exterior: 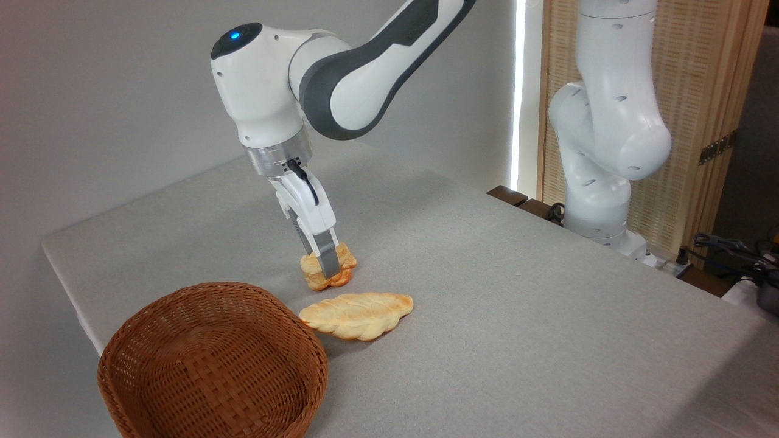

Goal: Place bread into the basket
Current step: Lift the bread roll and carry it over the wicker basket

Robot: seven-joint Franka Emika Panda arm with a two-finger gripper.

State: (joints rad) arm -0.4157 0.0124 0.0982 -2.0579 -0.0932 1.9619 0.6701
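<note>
Worktop (517, 292): broad bare stretch to the right of the items and along the far edge, open for passage.
Basket (213, 359): interior unoccupied, open from above; raised wicker rim borders it on all sides.
Braided loaf (358, 314): lies flat just beside the basket's right rim, near the bread (347, 267) in the closing hand (327, 271), narrowing the low route between them.
</note>
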